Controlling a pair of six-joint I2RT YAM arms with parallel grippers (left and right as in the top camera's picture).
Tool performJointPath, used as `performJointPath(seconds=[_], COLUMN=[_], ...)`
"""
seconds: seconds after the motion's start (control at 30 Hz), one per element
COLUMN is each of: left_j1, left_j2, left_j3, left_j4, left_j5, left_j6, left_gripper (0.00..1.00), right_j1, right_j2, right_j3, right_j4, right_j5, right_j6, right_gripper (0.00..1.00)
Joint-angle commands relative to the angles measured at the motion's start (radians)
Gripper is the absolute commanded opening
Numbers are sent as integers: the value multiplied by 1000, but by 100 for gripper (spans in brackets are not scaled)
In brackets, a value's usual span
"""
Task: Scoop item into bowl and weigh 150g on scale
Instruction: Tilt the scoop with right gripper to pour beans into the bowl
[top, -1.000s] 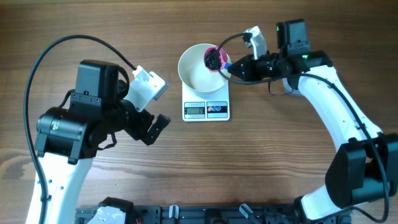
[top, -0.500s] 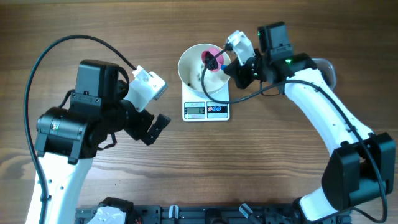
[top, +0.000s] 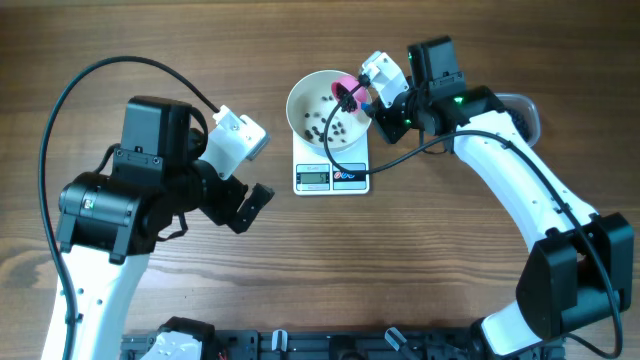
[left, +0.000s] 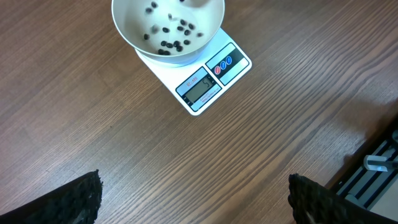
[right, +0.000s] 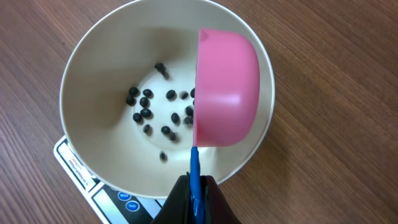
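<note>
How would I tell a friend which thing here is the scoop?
On the wooden table, find the square white scale with a round white bowl on it. The scoop hangs tipped over one side of that bowl, its thin blue handle pinched by the right gripper. It is the only pink thing, a small cup above scattered black beads.

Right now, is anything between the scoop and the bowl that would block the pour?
Nothing visible. The right gripper holds the scoop tipped over the open bowl, with only air between them. Some beads lie on the bowl's floor. The bowl sits on the scale.
</note>
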Motion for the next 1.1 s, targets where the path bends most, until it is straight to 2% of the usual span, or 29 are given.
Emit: performJointPath(seconds=[0.0, 0.33, 0.93, 1.07], left_j1=[-1, -1, -1, -1], left_j2=[6, 6, 6, 6], left_j3=[18, 18, 18, 18], left_j4=[3, 3, 4, 4], left_j5=[1, 1, 1, 1], left_j6=[-6, -6, -6, -6], left_gripper=[100, 100, 100, 100], right_j1=[4, 4, 18, 35], right_j2=[-26, -26, -68, -69], right_j3=[1, 1, 1, 1], right_j4=[5, 35, 68, 71], right_j5=[27, 124, 82, 123], right_j6=[-45, -182, -231, -232], right_gripper=[4, 4, 4, 5])
